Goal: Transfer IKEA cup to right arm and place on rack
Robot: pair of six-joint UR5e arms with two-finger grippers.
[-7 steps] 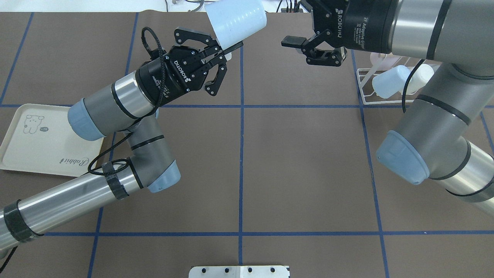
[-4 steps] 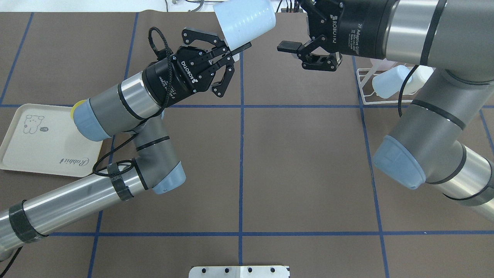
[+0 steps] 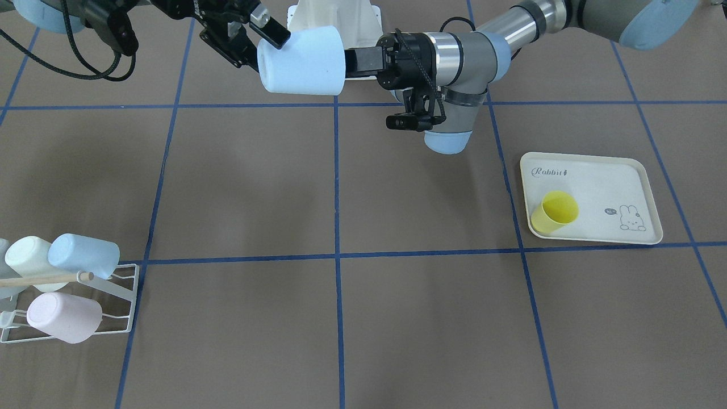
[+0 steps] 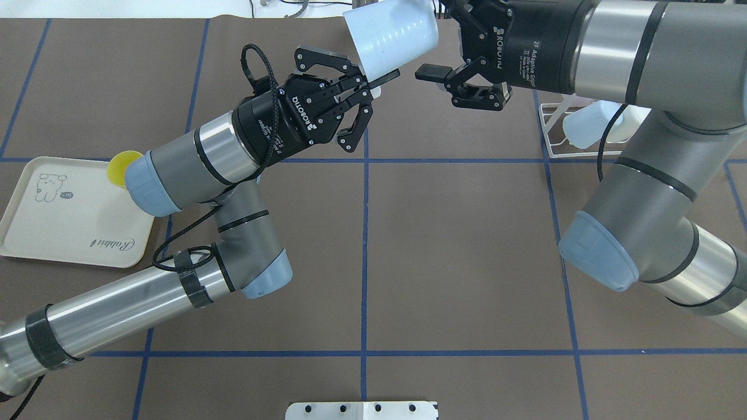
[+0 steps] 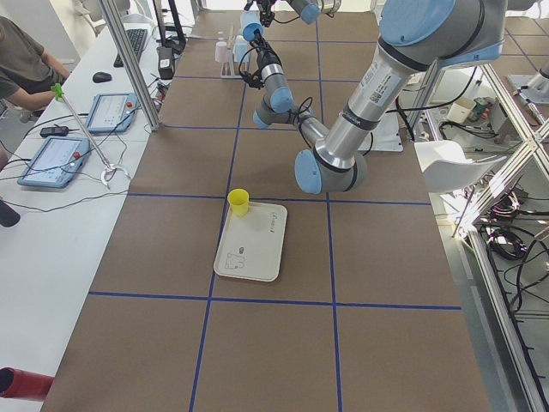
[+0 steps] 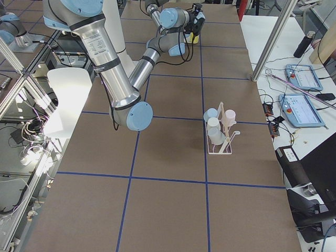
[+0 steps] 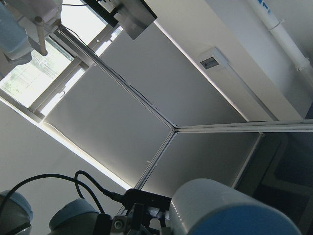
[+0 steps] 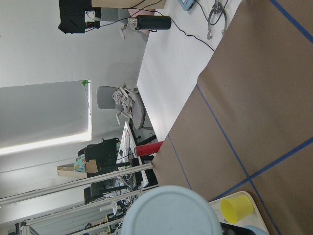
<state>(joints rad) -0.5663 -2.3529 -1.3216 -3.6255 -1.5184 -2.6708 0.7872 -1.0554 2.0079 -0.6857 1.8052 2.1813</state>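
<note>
Left end effector is clamped on the rim of the pale blue cup, one finger inside the mouth and one outside. So the cup sticks straight out past its fingertips, up in the air off the worktop. Its long axis runs pretty much along the line between the two end effectors: mouth toward the left one, closed bottom toward the right one.

Right end effector has its fingers spread wide with nothing gripped. The bit you care about is that the cup's bottom is dead ahead of it, right at its fingertips. In the right wrist view you get the round bottom face-on, low in the picture, so you're looking down the axis, not at the side. In the front-facing view one finger overlaps the upper edge of that bottom end and the other sits lower, just off it. I can't tell if either pad actually touches.

My guess is you want the body deeper between those fingers before you close. Otherwise you only pinch the rounded corner and it could pop out once the left one lets go. The rack sits down on the worktop behind the right end effector, on the side away from the cup.
</note>
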